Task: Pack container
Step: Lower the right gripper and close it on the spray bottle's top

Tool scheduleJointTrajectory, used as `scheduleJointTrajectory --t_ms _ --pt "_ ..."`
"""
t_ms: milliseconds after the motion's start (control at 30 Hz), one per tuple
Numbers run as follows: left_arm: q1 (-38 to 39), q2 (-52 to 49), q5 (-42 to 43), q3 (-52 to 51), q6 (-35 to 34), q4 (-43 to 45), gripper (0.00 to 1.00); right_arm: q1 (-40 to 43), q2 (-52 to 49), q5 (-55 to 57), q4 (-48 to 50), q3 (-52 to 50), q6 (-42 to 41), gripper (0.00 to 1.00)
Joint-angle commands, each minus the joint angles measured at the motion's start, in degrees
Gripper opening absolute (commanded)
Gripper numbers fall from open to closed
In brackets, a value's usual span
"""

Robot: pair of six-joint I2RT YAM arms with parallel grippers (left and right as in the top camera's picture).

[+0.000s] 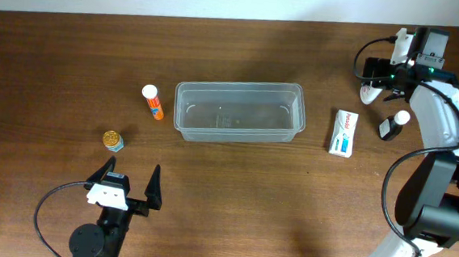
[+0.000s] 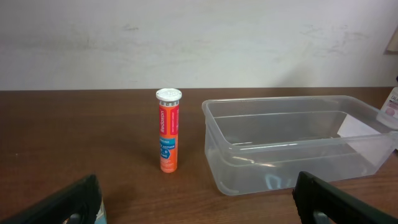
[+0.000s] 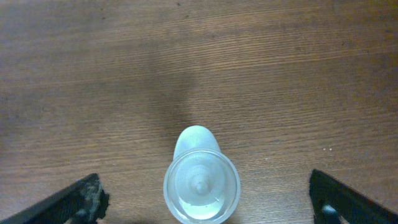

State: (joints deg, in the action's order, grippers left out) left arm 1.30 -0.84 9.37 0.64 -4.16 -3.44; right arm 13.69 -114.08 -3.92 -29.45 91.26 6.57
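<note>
Two wide-open fingers of the right gripper (image 3: 205, 204) straddle a small clear bottle (image 3: 200, 185) — drop straight, keep it centred, pinch gently — left gripper (image 2: 199, 202) equally wide.

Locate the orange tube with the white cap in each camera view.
Overhead: the orange tube is left of centre, just left of the clear container.
Left wrist: the orange tube stands upright, centre-left, left of the clear container.
Right wrist: not in it.
Shared landmark: the clear container, in the overhead and left wrist views.
</note>
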Motion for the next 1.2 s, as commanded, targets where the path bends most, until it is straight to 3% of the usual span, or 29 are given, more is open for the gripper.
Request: scheduleJointTrajectory --t_ms 0,267,400,600,1167 --pt "-0.3 0.5 -0.4 -0.1 -0.3 -0.3 0.99 0.3 -1.4 0.9 0.6 1.0 0.5 0.84" --pt "-0.3 0.5 -0.4 -0.1 -0.3 -0.3 0.99 0.3 -3.7 0.7 1.3 1.0 0.5 0.79" --pt "-0.3 0.5 -0.4 -0.1 -0.3 -0.3 0.99 0.3 -4.1 0.7 2.1 1.0 0.7 0.68" --pt "-0.3 0.5 -0.4 -0.1 -0.3 -0.3 0.99 0.3 -4.0 0.7 3.3 1.1 0.7 0.65" --pt "-0.3 0.5 -0.4 -0.1 -0.3 -0.3 0.99 0.2 -4.0 0.7 3.5 1.5 0.5 0.38"
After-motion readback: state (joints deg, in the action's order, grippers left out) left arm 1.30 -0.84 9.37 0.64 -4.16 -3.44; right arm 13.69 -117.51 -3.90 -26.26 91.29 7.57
